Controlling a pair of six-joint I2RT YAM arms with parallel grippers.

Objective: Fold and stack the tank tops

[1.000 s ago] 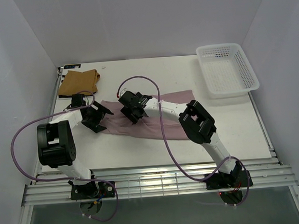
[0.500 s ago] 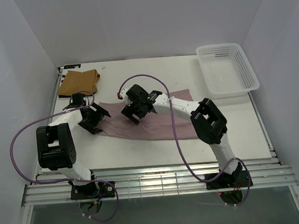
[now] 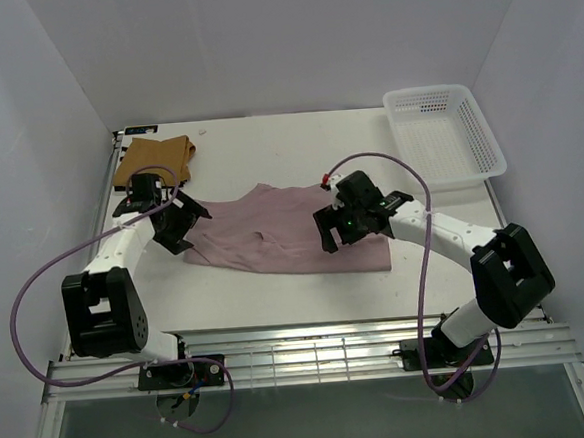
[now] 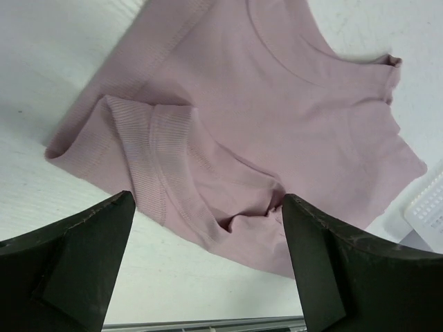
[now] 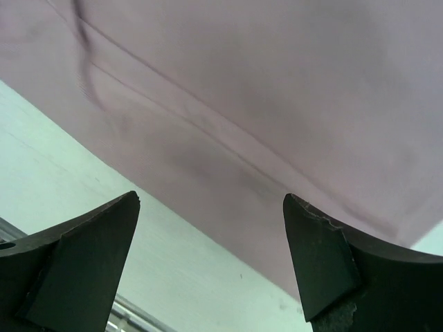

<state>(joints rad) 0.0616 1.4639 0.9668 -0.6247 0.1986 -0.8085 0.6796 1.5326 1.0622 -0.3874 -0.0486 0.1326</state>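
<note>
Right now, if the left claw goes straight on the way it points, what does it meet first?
Probably the pink tank top, at its folded-over ribbed edge, directly ahead of the open left claw; the gap is unclear.

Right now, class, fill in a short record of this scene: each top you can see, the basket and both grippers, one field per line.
pink top: spread on the table at mid-front, not folded, left end rumpled
tan top: folded, far left corner
basket: far right, nothing seen inside
left gripper: open, over the pink top's left end, holding nothing
right gripper: open, over the pink top's right part, holding nothing
tops in view: two
</note>
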